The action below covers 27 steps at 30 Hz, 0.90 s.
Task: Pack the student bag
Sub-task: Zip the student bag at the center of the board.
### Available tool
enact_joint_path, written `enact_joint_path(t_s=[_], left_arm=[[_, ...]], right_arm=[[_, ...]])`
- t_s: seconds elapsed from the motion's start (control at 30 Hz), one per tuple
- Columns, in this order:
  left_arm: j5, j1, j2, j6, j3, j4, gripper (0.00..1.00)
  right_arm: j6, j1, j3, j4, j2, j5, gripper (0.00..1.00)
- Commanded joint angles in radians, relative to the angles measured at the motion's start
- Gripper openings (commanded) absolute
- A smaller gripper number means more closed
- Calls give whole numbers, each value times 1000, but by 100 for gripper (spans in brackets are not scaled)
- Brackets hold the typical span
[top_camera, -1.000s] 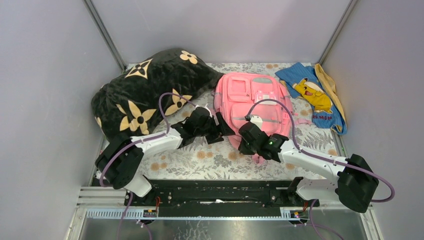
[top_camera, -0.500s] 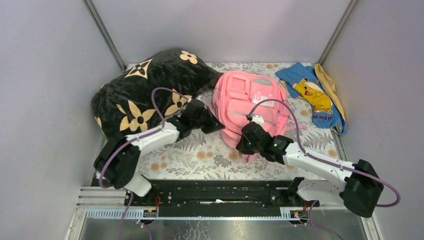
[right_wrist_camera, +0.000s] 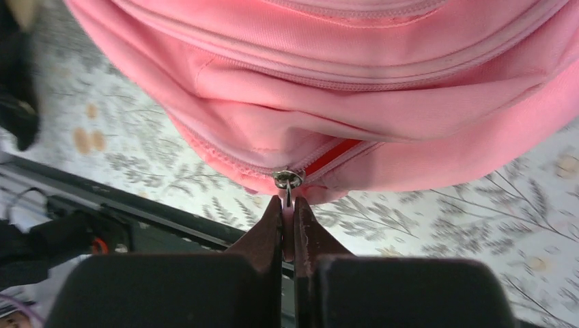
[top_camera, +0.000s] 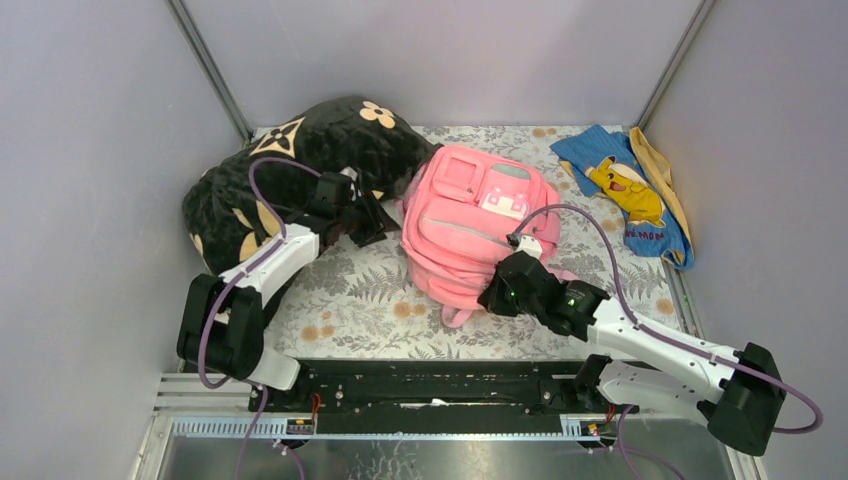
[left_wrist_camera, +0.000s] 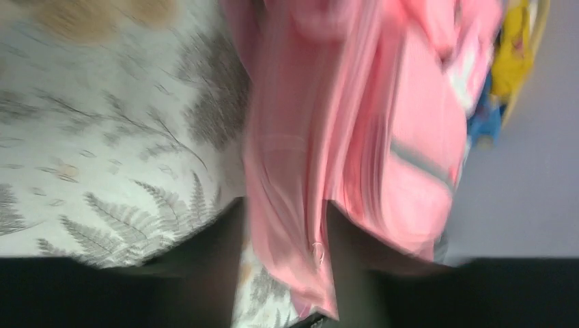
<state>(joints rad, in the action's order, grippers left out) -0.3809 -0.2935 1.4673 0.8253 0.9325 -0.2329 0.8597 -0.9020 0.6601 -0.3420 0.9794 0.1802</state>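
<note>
At far left the black pillow lies bunched against the wall, and the left claw is just at its near-right edge. That claw's fingers are open and empty, just left of the student bag. The wrist view is smeared. The bag lies front-up in the middle of the flowered tabletop, touching the pillow. At its near edge the right claw is clenched on the zip pull. A red slit shows beside the slider, so the opening looks barely begun. To do this well, anchor the bag's left side firmly. Then draw the pull along the seam's curve, away from the slit, low and steady, so the bag neither slides nor bunches. The blue cloth lies at far right.
</note>
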Motion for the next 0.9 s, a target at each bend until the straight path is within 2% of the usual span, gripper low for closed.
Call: enact_joint_path(t_s=[0.0,0.03,0.1,0.27,0.37,0.43,0.57,0.67,0.73,0.77,0.8,0.87], left_arm=[[297,-55,-51,-124,123,-74,68],[326,-98,-65,-130,150,-116,72],[342,-163,-97,-115,164,-170,74],[274,-273,-166,127,34,-135,70],[324,-356,-240,336,-145,33,72],[318,-381,-246,411,-211,132,76],[266,-392,-107,360,-84,57,78],[261,-422,-41,365,-48,52,77],[292,-438,-26,356,-52,75,71],[298,-438,-16,351,-53,81,63],[300,-438,-6,341,-52,93,49],[316,-430,10,310,-32,74,3]], right_arm=[[-15,8,86,-126,21,-5,0],[-17,8,89,-105,33,-7,0],[-24,8,91,-69,57,-7,0],[-34,8,93,-6,105,-46,0],[-42,8,90,12,117,-44,0],[-42,8,86,19,124,-42,0],[-58,8,101,-7,157,-62,0],[-64,8,91,3,147,-61,0],[-68,8,91,3,134,-56,0],[-71,8,91,-5,125,-53,0],[-72,9,87,-17,115,-49,0],[-80,8,74,-37,84,-26,0]])
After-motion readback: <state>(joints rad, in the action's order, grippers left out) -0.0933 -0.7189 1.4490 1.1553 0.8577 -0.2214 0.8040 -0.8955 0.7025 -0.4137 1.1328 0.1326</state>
